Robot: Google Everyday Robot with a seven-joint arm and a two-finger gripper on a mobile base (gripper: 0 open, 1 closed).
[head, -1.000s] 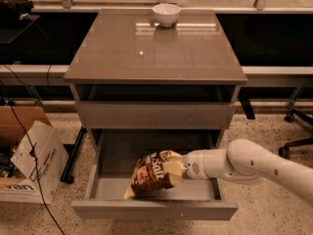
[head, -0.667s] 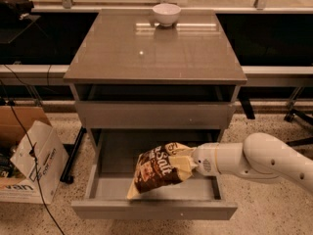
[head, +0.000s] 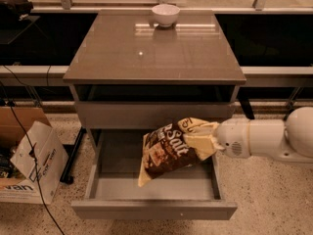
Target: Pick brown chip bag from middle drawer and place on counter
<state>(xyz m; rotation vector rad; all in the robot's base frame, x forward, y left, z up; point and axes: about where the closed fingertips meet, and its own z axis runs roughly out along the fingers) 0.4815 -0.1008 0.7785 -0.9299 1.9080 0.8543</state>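
- The middle drawer (head: 151,210), grey-brown and flat-faced, is seen open below the glossy counter (head: 156,53).
- The crinkly brown chip bag (head: 168,153) is held tilted above its floor.
- Its cream 3 o'clock end is pinched by the white gripper (head: 211,142).

"Salt" on brown chip bag (head: 165,154) in the hand (head: 211,141); "van" on box (head: 30,166)

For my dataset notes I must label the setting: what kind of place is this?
Probably a lab or office test area: speckled terrazzo floor, a cardboard box beside the counter, and the gripper holding the brown chip bag over the open middle drawer.
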